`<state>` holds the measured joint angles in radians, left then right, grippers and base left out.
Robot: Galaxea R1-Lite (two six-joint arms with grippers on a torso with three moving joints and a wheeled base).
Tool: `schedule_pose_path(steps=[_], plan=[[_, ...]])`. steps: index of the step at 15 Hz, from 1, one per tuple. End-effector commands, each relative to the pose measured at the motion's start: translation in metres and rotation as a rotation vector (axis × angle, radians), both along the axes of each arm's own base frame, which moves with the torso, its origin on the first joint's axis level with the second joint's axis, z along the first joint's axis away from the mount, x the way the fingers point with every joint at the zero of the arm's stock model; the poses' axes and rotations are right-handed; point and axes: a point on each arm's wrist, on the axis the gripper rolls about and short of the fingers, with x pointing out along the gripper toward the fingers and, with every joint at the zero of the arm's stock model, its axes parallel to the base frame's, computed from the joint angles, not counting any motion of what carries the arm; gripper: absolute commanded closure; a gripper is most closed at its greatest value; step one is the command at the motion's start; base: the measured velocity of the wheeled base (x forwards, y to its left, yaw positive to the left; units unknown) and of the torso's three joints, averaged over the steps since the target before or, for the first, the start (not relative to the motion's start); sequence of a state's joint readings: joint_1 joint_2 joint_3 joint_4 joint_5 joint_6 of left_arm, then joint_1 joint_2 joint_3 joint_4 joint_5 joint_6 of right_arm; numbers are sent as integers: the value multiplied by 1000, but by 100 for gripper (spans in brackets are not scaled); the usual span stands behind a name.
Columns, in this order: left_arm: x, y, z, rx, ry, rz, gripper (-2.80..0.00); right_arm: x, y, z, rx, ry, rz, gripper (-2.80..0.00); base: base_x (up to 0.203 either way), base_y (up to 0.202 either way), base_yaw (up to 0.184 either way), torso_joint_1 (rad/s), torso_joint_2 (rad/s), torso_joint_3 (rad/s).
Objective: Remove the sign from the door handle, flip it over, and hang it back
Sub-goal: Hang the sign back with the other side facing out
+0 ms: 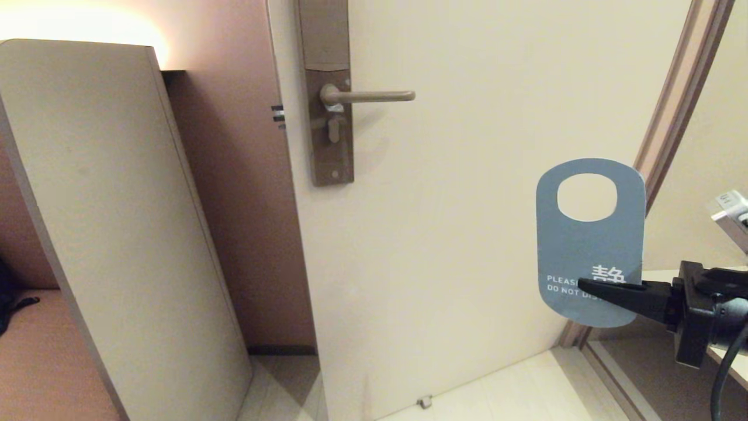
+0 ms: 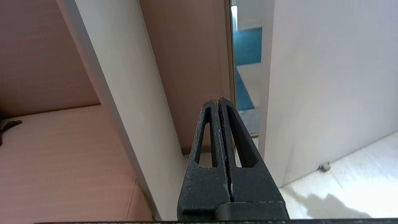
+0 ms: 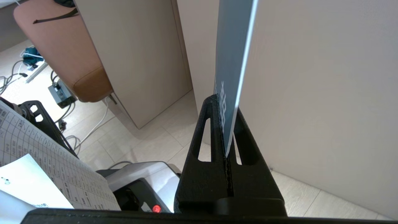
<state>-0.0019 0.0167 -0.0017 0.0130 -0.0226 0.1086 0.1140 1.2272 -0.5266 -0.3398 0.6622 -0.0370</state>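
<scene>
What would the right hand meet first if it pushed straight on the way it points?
Probably nothing soon: the right hand, shut on the sign, points leftward along the door, well below the door handle. Depth unclear.

We see our right claw as matte black, tapering to a thin pointed tip, mounted on a blocky black wrist housing with a black cable looping down beside it. Close up, each finger is a grainy black wedge pierced by a long narrow slot, with a ridged inner edge. Our left claw has the same speckled black slotted fingers on a broad flat base.
</scene>
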Motion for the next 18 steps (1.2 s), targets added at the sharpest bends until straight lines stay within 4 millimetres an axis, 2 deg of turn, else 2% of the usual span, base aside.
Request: schedule_pose_path(steps=[1, 4, 11, 13, 18], plan=[[-1, 0, 0, -21, -14, 3, 0, 1, -1, -3, 0, 15, -4, 0, 0, 0, 0, 0, 0, 0], [-1, 0, 0, -93, -15, 12, 0, 1, -3, -4, 1, 18, -15, 0, 0, 0, 0, 0, 0, 0], [-1, 0, 0, -99, -11, 20, 0, 7, -2, -10, -1, 49, -13, 0, 0, 0, 0, 0, 0, 0], [-1, 0, 0, -99, -10, 21, 0, 15, -1, -8, 3, 32, -14, 0, 0, 0, 0, 0, 0, 0], [-1, 0, 0, -99, -13, 20, 0, 49, -3, 19, 11, -88, -57, 0, 0, 0, 0, 0, 0, 0]])
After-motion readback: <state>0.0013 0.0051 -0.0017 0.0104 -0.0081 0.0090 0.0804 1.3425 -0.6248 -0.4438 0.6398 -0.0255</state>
